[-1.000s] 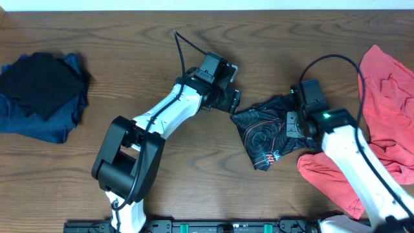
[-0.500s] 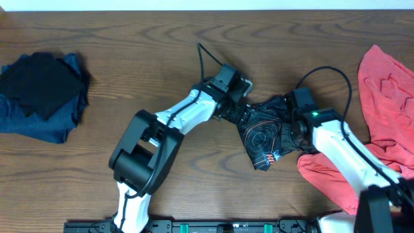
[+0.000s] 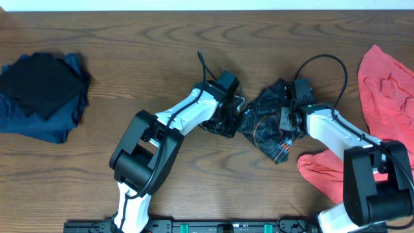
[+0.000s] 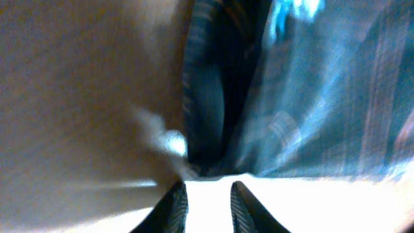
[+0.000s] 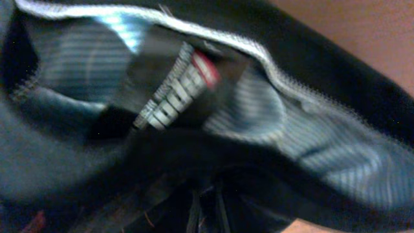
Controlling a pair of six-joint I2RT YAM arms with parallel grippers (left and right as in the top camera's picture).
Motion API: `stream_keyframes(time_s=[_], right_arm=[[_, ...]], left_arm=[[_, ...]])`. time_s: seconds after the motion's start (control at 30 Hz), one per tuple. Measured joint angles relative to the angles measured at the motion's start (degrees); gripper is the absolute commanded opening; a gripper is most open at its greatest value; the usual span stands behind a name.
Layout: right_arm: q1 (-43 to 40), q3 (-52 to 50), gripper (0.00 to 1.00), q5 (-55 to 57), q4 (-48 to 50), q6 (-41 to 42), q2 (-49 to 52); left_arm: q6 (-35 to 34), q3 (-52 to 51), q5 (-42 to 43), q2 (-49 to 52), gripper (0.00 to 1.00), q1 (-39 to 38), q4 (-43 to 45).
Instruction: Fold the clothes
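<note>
Scrunched up smaller and turned a little since a moment ago: black jersey [image 3: 264, 126], now a dark lump in the middle of the table [image 3: 194, 39], longer from far to near. Pinched on its right side by right gripper [image 3: 283, 122], fingers closed in the cloth. Met at its left edge by left gripper [image 3: 237, 118], fingers a little apart, nothing between. Off to the right, red shirt [image 3: 388, 97]. Way off left, blue pile [image 3: 39, 90].
</note>
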Motion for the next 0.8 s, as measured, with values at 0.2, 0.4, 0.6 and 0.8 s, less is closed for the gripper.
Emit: stream_keyframes(time_s=[0.2, 0.4, 0.6, 0.8], right_arm=[[-0.11, 0.02, 0.12, -0.46, 7.32, -8.04, 1.49], [0.44, 0.57, 0.20, -0.46, 6.80, -12.24, 1.66], [0.52, 1.55, 0.40, -0.28, 1.22, -12.76, -4.15], [0.42, 4.94, 0.43, 0.11, -1.81, -12.81, -19.45]], left_arm=[[-2.29, -0.04, 0.15, 0.00, 0.19, -0.72, -2.84], [-1.73, -0.98, -1.90, -1.73, 0.79, 0.02, -0.85], [1.92, -1.18, -4.26, -10.21, 0.98, 4.50, 7.82], [8.76, 0.37, 0.98, -12.55, 0.98, 9.01, 20.41]])
